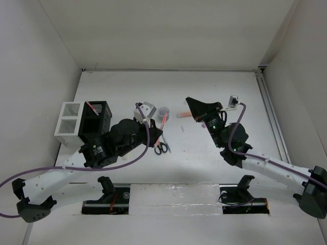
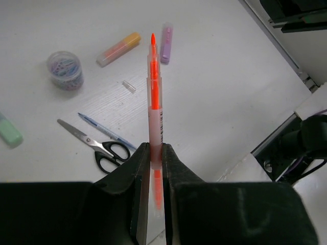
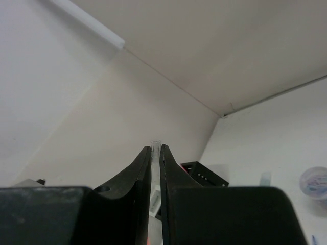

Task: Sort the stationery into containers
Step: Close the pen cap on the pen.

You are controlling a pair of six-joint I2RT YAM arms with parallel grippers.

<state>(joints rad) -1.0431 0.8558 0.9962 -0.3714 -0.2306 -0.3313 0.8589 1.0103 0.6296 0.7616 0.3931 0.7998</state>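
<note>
The table (image 1: 214,87) is closed in by white walls on the left, back and right, and a rail runs along its right edge. Its back half and right side lie bare. The white box (image 1: 69,125) and the black box (image 1: 95,122) stand touching each other at the left edge, close to the wall, and a red pen leans in the black one.

The left end effector (image 2: 155,148) is clenched on the lower part of an orange pen (image 2: 154,102), which points straight out from the fingers above the table. Below and beyond it lie the scissors (image 2: 99,148), with a blue pen (image 2: 104,131) just beside them. A jar of paper clips (image 2: 65,69), an orange highlighter (image 2: 119,48), a purple highlighter (image 2: 166,43) and a green highlighter (image 2: 9,131) lie farther out, spread apart.

The right end effector (image 3: 156,153) is raised and aimed at the left wall, clamped on a thin clear piece (image 3: 155,145) that sticks out past its tips.
</note>
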